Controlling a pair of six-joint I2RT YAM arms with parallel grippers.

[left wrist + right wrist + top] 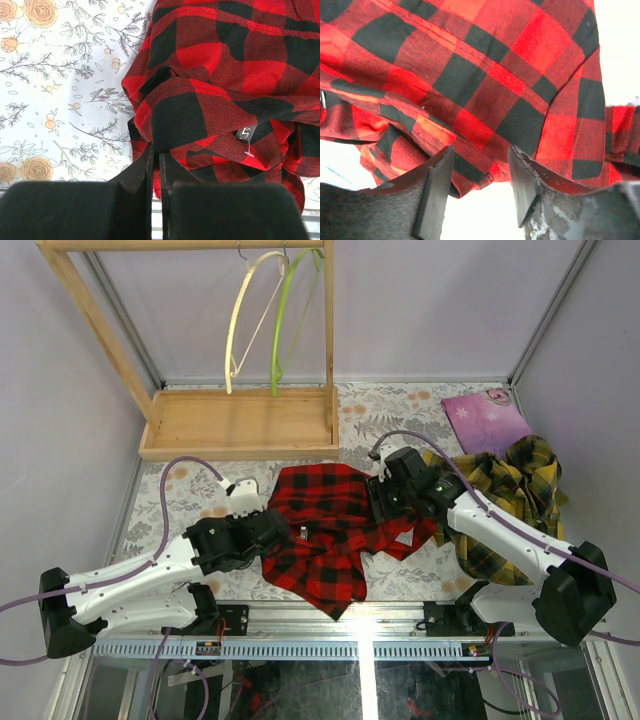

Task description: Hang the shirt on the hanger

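Two-armed grasp step: red-and-black plaid flannel shirt (325,530) lay crumpled on the floral table (400,405), left pincer (156,151) clamped on its edge, right pincer (481,152) apart around a fold. Next likely needed right closing, then a lift toward the pale cream curved hanger (245,320) at the back.

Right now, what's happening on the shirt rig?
Both arms are at the shirt, which lies crumpled on the table. The left end effector is shut on a fold at its left edge. The right end effector is open, with fabric from the right edge between its jaws. The hanger hangs on the rack at the back beside a green hanger, with no shirt on it yet.
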